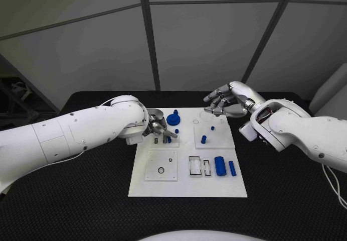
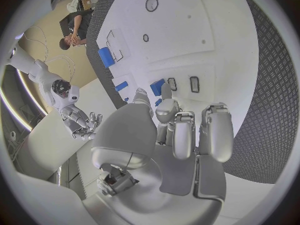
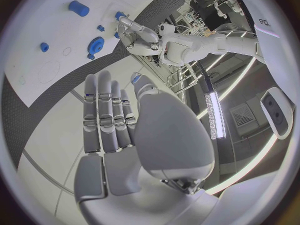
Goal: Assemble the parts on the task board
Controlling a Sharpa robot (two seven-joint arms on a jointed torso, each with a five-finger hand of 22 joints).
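Parts lie scattered over the task board [image 1: 186, 188] in the table's middle: a blue gear [image 1: 173, 120] at its far edge, two blue cylinders [image 1: 225, 166] nearer. The left hand [image 1: 158, 128] reaches down beside the gear, apparently seating a piece, though whether its fingers grip anything I cannot tell. The right hand [image 1: 225, 102] hovers off the far corner, fingers half curled and close together, empty, probably waiting clear.

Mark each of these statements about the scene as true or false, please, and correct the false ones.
1. The white board lies on a black table. True.
2. The right hand holds a blue cylinder. False: it is partly open and holds nothing.
3. Two blue cylinders lie side by side near the board's right edge. True.
4. The left hand is off the board, over the table. False: it is over the board, near the blue round part.
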